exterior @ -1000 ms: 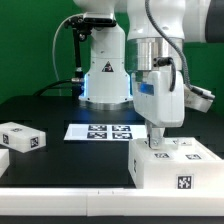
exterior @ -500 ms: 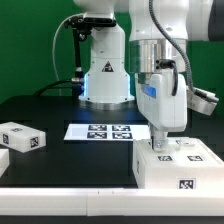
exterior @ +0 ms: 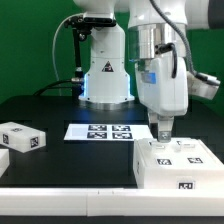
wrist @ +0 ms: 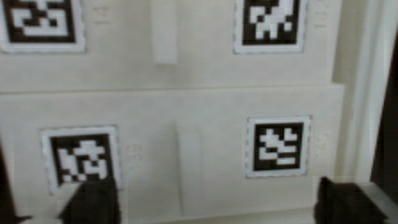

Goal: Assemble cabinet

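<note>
The cabinet (exterior: 178, 165) is a white box with black-and-white tags, at the exterior view's lower right near the table's front edge. My gripper (exterior: 163, 130) hangs straight down over the cabinet's top, near its corner on the exterior view's left, with the fingertips just above or touching the surface. In the wrist view the cabinet's tagged top (wrist: 196, 110) fills the picture. My gripper (wrist: 217, 205) is open, with the dark fingertips (wrist: 89, 205) wide apart and nothing held between them.
A small loose white tagged block (exterior: 20, 137) lies at the exterior view's left. The marker board (exterior: 100, 131) lies flat mid-table in front of the robot base (exterior: 105, 75). A green wall stands behind.
The wrist has turned and shifted slightly toward the exterior view's right above the cabinet. The cabinet also sits a little further right than before.
</note>
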### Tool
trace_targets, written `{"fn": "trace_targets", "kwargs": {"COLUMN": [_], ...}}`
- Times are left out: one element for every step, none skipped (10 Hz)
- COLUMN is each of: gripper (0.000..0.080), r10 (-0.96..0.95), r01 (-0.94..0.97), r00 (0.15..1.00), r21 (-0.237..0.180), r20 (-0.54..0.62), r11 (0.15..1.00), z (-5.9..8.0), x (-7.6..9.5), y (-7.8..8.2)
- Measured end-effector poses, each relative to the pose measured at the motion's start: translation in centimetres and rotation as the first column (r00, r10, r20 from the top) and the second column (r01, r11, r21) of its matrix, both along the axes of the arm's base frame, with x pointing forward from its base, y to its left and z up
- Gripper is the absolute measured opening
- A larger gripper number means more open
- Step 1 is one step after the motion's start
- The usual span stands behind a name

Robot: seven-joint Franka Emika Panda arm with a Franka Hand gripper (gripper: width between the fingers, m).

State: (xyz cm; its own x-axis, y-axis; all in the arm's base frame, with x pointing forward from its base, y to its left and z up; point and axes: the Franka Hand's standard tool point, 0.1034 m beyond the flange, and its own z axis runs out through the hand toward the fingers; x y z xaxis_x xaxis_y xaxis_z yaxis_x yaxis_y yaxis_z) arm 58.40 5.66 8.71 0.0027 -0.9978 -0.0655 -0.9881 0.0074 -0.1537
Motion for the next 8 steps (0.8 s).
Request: {"fn": "trace_targets", "kwargs": {"gripper": [0.0669, 0.0772, 0.0772, 0.0794, 0.0798, 0.0798, 0.0797, 0.0797], "r10": [-0.002, -0.002, -0.002, 0.044, 0.127, 0.252, 0.356, 0.404], "r01": [0.002, 0.002, 0.002, -0.044, -0.127, -0.251, -0.354, -0.401], "r00": [1.0, 1.0, 1.0, 0.999, 0.992, 0.967, 0.934, 0.915], "r21": [-0.001, -0.003, -0.003, -0.009, -0.016, -0.042, -0.06, -0.073], "r20": [-0.001, -0.002, -0.002, 0.001, 0.01, 0.029, 0.033, 0.02], "r11": [1.0, 1.0, 1.0, 0.999, 0.992, 0.967, 0.933, 0.913], "z": [-0.1, -0.2, -0.2, -0.1, 0.3, 0.7, 0.7, 0.6], "x": [-0.1, -0.1, -0.1, 0.0, 0.0, -0.1, -0.7, -1.3], "y": [-0.1, -0.2, -0.2, -0.2, -0.1, -0.1, 0.2, 0.7]}}
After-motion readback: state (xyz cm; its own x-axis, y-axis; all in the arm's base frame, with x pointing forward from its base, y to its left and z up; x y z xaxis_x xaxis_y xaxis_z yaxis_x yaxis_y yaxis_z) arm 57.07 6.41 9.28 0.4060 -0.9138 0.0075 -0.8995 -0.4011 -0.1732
